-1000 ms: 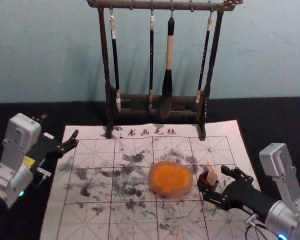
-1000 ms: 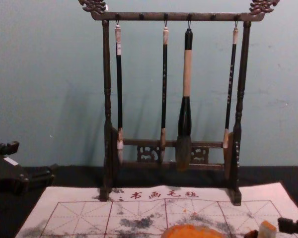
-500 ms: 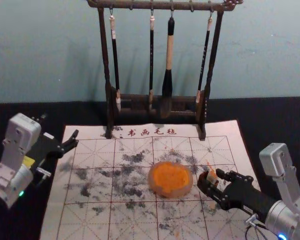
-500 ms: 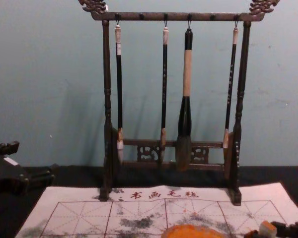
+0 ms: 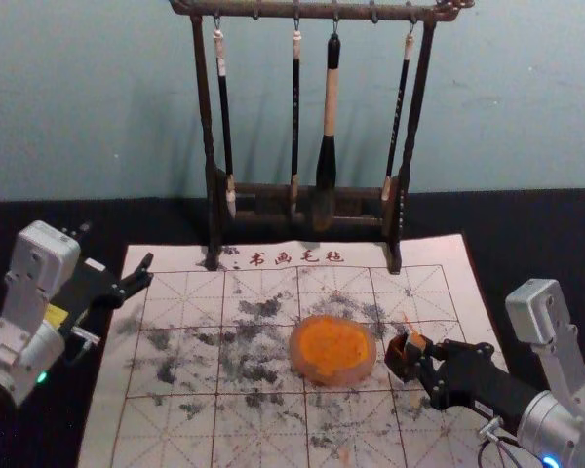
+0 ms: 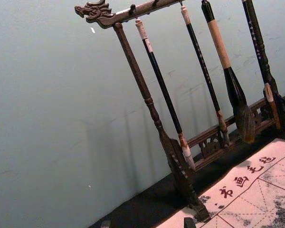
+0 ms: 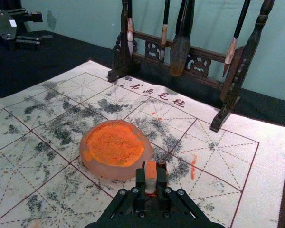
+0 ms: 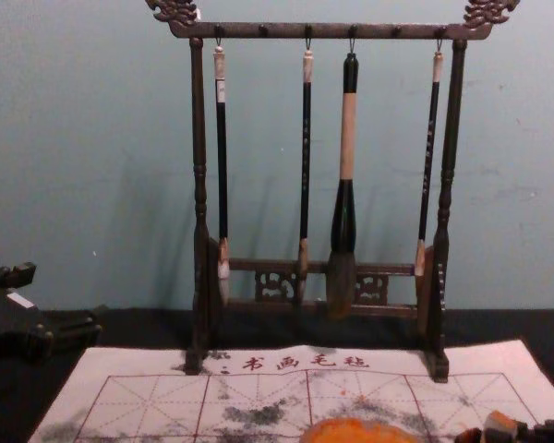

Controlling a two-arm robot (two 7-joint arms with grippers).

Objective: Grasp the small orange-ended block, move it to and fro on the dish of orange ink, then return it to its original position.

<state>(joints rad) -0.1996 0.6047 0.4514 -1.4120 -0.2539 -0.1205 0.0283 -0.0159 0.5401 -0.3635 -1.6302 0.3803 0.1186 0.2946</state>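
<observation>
Orange-ended block [image 7: 150, 175], base hidden, is clasped by the right gripper [image 5: 421, 355] near dish [image 5: 332, 379].

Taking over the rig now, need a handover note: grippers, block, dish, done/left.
Right gripper: on the block, jaws shut.
Left gripper: parked at the mat's left, jaws open.
Block: in the right jaws, to the right of the dish; can't tell if it's lifted.
Done: grasp looks made.
Left: move it to and fro on the orange ink, then return it to its original position.
</observation>
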